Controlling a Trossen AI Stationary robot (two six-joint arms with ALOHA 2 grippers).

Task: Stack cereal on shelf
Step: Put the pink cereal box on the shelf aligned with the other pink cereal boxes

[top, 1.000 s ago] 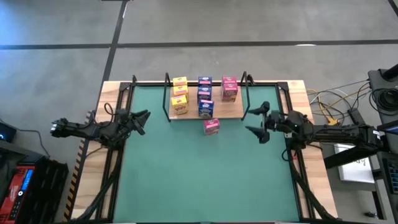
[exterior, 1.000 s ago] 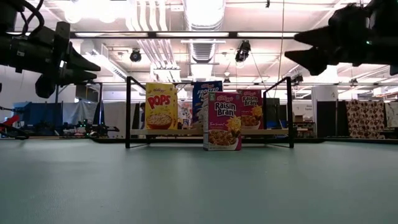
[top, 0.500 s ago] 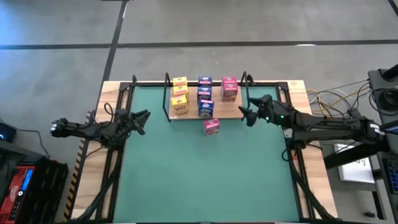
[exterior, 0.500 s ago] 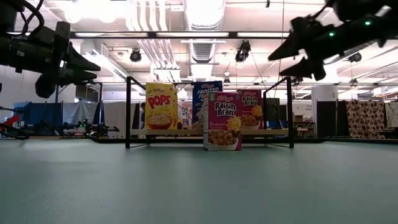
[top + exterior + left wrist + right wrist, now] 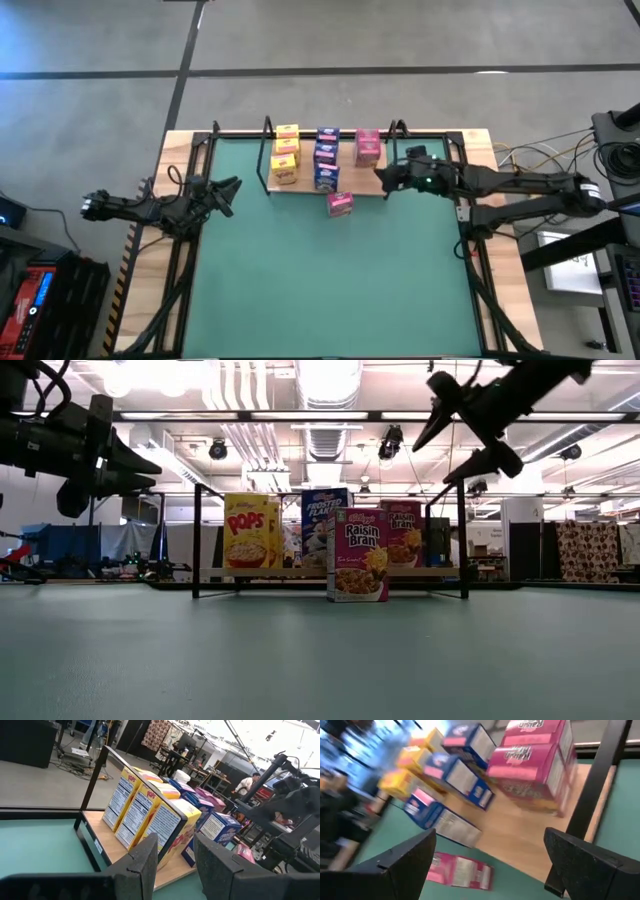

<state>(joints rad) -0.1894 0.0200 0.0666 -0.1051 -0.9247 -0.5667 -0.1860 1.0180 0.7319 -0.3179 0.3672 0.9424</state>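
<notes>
Green-matted desk (image 5: 330, 290) carries the light wood shelf board (image 5: 350, 184) at its far edge, holding eight small cardboard cereal boxes (image 5: 325, 160); one pink box (image 5: 340, 203) stands just before it. Right pincer (image 5: 383, 178) spread empty at the shelf's right end; left pincer (image 5: 228, 190) partly open, empty, left edge.

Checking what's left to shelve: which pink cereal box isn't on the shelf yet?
The pink box standing on the green mat just in front of the shelf. The other pink boxes sit on the wooden board, behind it.
</notes>
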